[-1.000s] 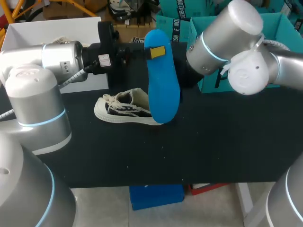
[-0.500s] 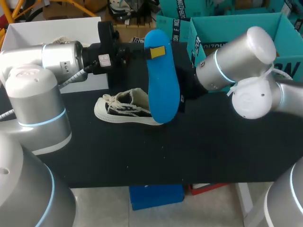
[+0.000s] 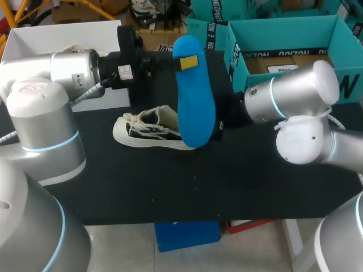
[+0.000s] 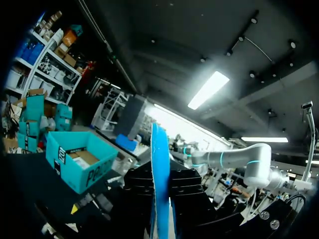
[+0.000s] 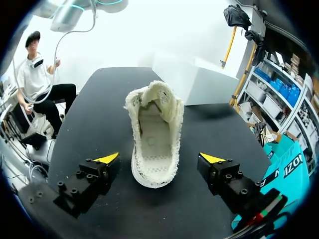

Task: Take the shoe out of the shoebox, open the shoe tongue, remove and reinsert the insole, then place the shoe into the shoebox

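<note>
The shoe (image 3: pixel 148 133) is sitting upright on its sole near the middle of the desk (image 3: pixel 255 181), toe pointing toward the left edge and its open heel end facing the right edge; nothing is holding it down. The blue insole (image 3: pixel 194 96) is held high above the desk, well clear of the shoe, though it overlaps the heel in the head view. The left gripper (image 3: pixel 187 61) is clamping the insole at its upper end only, so the long free part is likely to be bending easily. The right gripper (image 5: pixel 159 158) is hovering at the heel with its fingers spread wide on either side of the shoe, touching neither flank. The main risk, as I judge it, is the insole's tip catching on the collar and folding or buckling when it is pushed down, since the grasp is far from the tip. A second risk is the loose shoe sliding or tipping toward the left edge under that push, because the right gripper is not bracing it. A third is the right gripper closing in and knocking the insole, which is still held well above it, and twisting it out of the left gripper's hold.
</note>
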